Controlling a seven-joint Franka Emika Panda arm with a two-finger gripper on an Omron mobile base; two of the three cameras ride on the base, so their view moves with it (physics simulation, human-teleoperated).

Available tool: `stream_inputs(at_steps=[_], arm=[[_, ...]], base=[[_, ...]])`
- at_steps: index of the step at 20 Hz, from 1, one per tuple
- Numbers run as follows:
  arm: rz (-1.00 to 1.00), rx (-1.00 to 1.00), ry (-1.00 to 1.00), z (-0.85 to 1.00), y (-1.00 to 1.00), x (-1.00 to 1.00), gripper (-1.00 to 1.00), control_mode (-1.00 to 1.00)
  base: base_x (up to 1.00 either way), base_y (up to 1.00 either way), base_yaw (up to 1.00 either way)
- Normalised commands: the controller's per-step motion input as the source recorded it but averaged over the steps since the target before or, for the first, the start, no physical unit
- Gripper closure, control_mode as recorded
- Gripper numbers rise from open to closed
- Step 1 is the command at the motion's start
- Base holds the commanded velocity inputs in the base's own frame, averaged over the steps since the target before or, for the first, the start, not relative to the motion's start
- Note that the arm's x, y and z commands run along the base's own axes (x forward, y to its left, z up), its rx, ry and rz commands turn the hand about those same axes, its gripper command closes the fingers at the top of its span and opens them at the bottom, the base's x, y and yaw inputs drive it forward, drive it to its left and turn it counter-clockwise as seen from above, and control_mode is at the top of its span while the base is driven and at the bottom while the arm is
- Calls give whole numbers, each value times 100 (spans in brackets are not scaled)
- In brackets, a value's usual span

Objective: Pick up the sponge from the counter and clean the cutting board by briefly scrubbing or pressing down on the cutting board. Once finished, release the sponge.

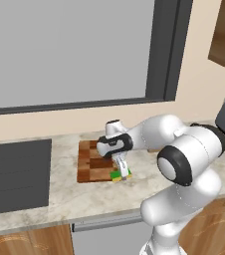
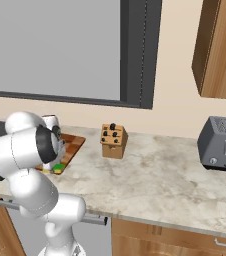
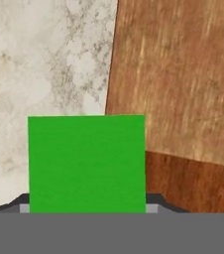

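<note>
The green sponge (image 1: 120, 175) (image 2: 58, 167) with its yellow underside sits at the front right corner of the checkered wooden cutting board (image 1: 90, 162) (image 2: 71, 145). My gripper (image 1: 121, 169) (image 2: 52, 166) points straight down and is shut on the sponge. In the hand view the sponge (image 3: 86, 163) fills the space between the two fingertips of the gripper (image 3: 86, 208). It lies half over the marbled counter (image 3: 49, 59) and half over the board's edge (image 3: 183, 99). Whether the sponge is lifted off the surface I cannot tell.
A dark cooktop panel (image 1: 15, 174) lies left of the board. A tan knife block (image 2: 113, 141) stands right of the board near the wall, and a grey toaster (image 2: 221, 145) stands far right. The counter (image 2: 160, 185) runs bare between the knife block and the toaster.
</note>
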Motion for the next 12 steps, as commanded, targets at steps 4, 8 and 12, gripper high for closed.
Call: stream_inputs(at_steps=[4,8,12], arm=[[0,6,-12,-6,0,41,100,-100],[0,6,-14,0,0,55,100,-100],[0,6,-8,0,0,66,100,-100]], base=[[0,0,0],[0,0,0],[0,0,0]])
